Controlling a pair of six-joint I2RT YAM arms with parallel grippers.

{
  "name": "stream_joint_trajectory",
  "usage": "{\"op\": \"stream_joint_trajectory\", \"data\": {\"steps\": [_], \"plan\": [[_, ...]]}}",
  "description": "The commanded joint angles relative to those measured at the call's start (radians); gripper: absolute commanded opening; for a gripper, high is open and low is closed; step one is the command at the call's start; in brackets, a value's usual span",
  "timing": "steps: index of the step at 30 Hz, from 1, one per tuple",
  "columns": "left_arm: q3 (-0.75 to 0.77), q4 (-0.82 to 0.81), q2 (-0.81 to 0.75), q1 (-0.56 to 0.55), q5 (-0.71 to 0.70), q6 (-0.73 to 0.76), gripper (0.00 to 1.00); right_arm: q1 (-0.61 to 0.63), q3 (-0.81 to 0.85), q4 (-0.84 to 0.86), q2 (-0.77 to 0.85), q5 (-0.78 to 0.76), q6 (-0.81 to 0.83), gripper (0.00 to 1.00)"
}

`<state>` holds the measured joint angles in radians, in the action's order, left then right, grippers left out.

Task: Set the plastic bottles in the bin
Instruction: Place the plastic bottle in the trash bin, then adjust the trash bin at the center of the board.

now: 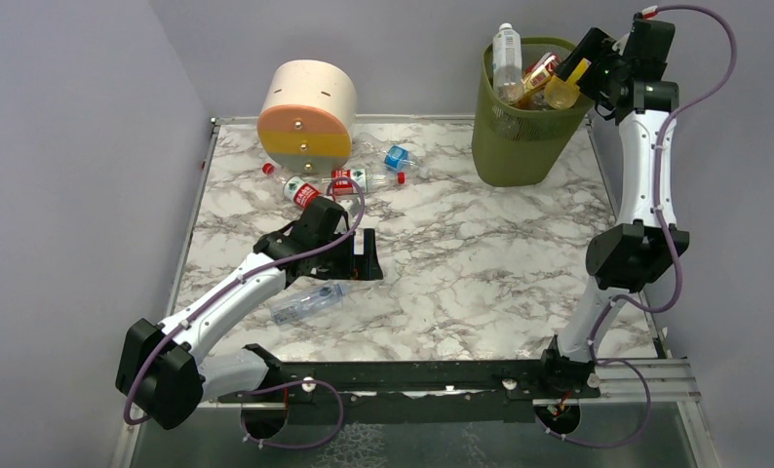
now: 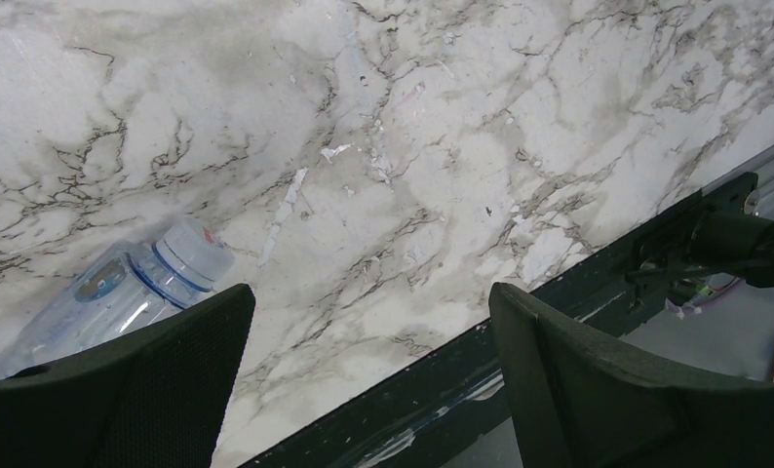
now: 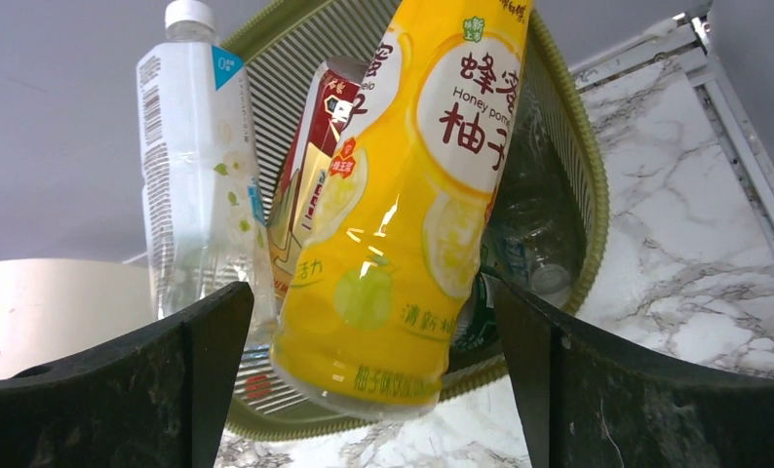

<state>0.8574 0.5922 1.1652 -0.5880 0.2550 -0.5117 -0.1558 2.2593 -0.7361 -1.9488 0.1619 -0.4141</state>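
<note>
My right gripper [image 1: 580, 60] is open above the far right rim of the olive-green bin [image 1: 520, 146]. In the right wrist view a yellow honey-pomelo bottle [image 3: 412, 195] hangs between my spread fingers [image 3: 368, 292], with a gap on each side, its base over the bin's rim [image 3: 588, 195]. A tall clear bottle [image 3: 193, 166] and a red-labelled bottle [image 3: 310, 175] stick out of the bin. My left gripper [image 1: 368, 255] is open and empty low over the table. A clear blue-labelled bottle [image 1: 308, 301] lies just beside it and shows by the left finger [image 2: 139, 292].
Red-labelled clear bottles [image 1: 305, 193] [image 1: 354, 178] and a blue-labelled one [image 1: 396, 157] lie in front of the cream-orange-yellow drawer box [image 1: 307, 112] at the back left. The black mounting rail [image 1: 412, 375] runs along the near edge. Walls close in on both sides.
</note>
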Motion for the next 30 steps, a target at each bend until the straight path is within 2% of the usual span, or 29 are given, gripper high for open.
{"op": "stream_joint_trajectory", "data": {"steps": [1, 7, 14, 21, 30], "plan": [[0.029, -0.006, -0.021, 0.006, 0.026, -0.001, 0.97, -0.016, -0.016, -0.034, 0.090, -0.030, 0.010, 0.97], [0.023, -0.003, -0.031, 0.005, 0.026, -0.006, 0.97, -0.028, -0.024, -0.032, 0.116, -0.039, 0.009, 0.95], [0.028, 0.006, -0.039, 0.006, 0.020, -0.005, 0.97, -0.093, -0.026, -0.026, 0.089, -0.007, -0.057, 0.85], [0.025, 0.008, -0.036, 0.006, 0.007, -0.002, 0.97, -0.153, -0.079, -0.024, 0.104, -0.064, -0.101, 0.72], [0.035, -0.003, -0.025, 0.005, 0.016, 0.009, 0.97, -0.154, -0.129, 0.024, 0.044, -0.048, -0.148, 0.71]]}}
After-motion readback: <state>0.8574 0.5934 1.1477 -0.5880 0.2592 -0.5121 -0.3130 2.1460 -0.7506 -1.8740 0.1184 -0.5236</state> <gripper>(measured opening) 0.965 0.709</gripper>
